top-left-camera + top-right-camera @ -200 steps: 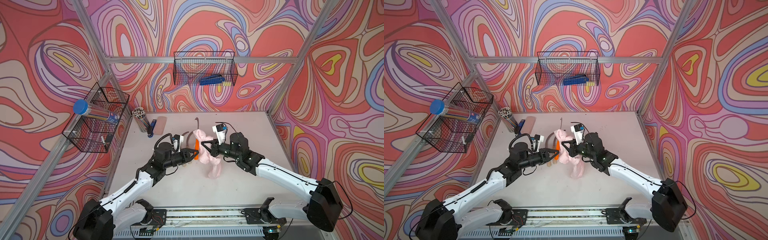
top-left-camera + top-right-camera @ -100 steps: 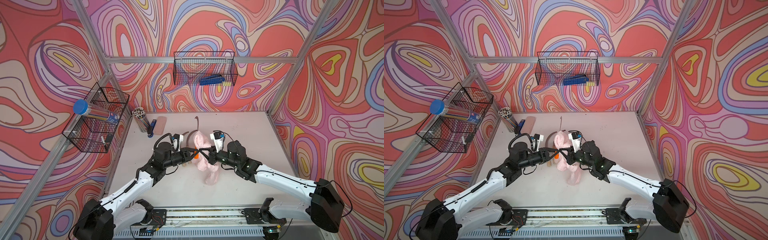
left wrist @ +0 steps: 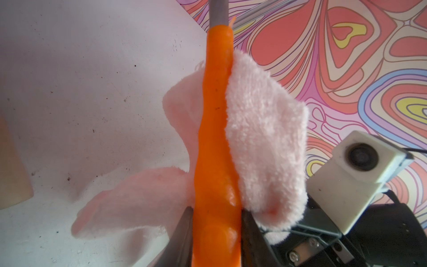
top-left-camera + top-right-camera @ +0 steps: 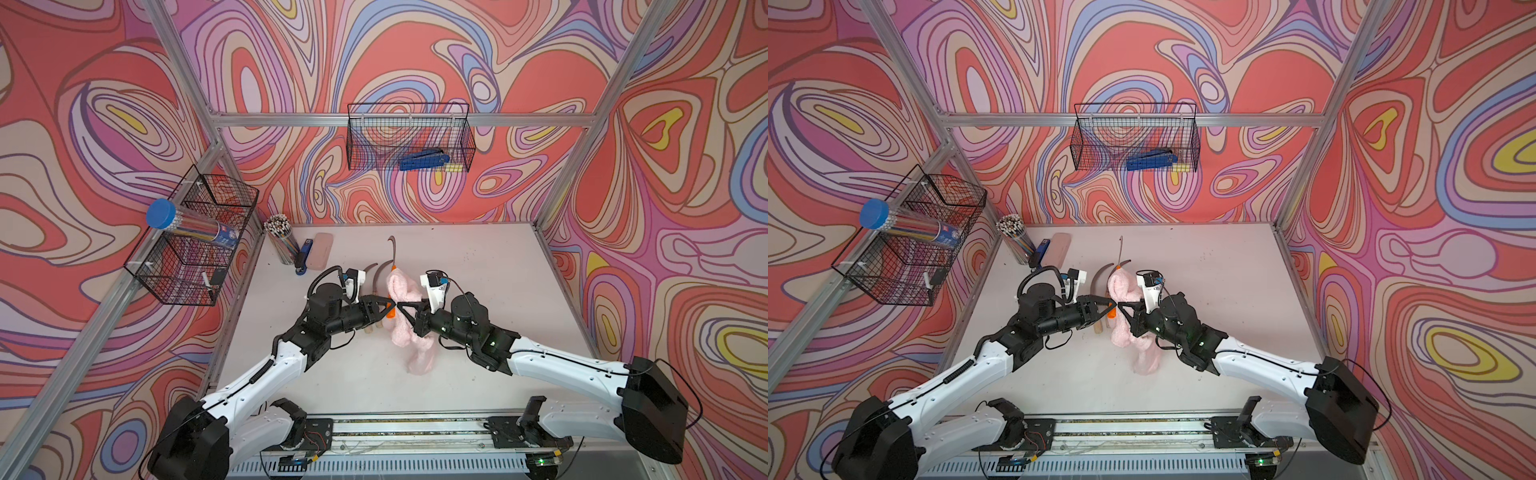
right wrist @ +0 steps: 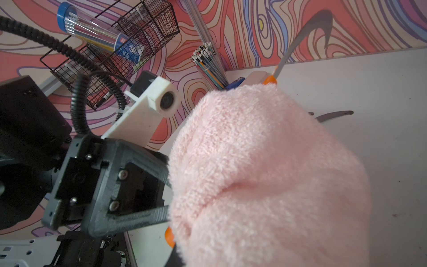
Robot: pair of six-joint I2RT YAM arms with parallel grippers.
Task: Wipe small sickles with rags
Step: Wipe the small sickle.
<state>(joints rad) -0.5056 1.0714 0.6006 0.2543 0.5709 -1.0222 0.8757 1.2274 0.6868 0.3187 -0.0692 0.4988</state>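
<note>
Left wrist: my left gripper (image 3: 216, 223) clamps the orange sickle (image 3: 215, 127) steady; right gripper (image 4: 401, 308) pinches the rag (image 3: 265, 138) against it, for wiping.

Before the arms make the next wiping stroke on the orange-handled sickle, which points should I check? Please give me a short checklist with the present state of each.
1. Grip of the left end effector on the orange-handled sickle: ok, shut on its handle.
2. Grip of the right end effector on the rag: ok, shut on it.
3. Contact of rag and orange handle: ok, the cloth lies against it.
4. Rag on the blade: not ok, it is bare.
5. Hanging end of the rag free of the table: cannot tell.
6. The wooden-handled sickles clear of the stroke: cannot tell, they lie close beside.
</note>
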